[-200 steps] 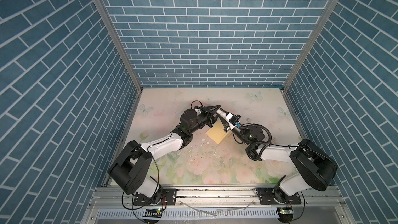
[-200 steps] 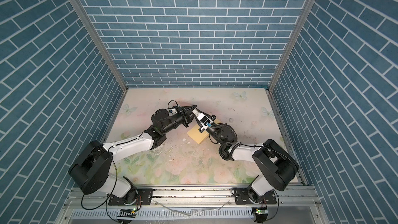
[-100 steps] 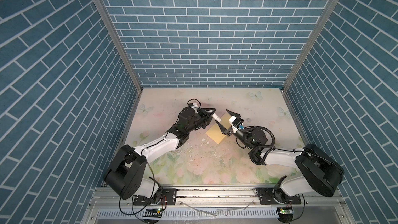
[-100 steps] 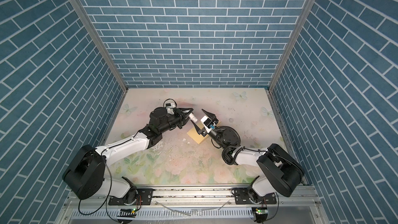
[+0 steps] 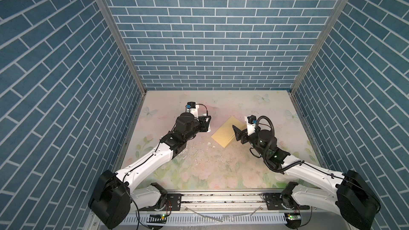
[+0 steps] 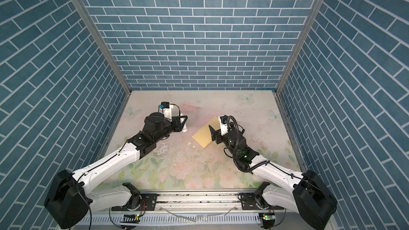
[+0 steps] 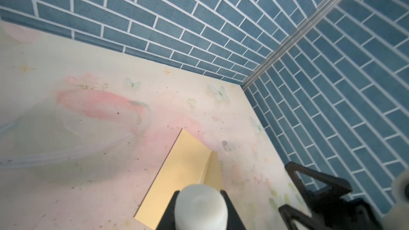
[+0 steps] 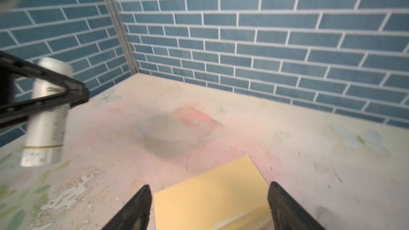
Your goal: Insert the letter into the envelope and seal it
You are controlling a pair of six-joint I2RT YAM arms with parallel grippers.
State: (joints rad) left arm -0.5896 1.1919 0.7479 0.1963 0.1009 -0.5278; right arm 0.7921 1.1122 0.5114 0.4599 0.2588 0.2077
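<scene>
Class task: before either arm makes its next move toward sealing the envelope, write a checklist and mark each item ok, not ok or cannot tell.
1. Envelope lies flat on the table: ok.
2. Right gripper has its fingers open, holding nothing: ok.
3. Left gripper is shut on the white tube: ok.
4. Letter is inside the envelope: cannot tell; no letter shows in any view.
5. Envelope is sealed: cannot tell.
6. Clear dish stands apart from the envelope: ok.
</scene>
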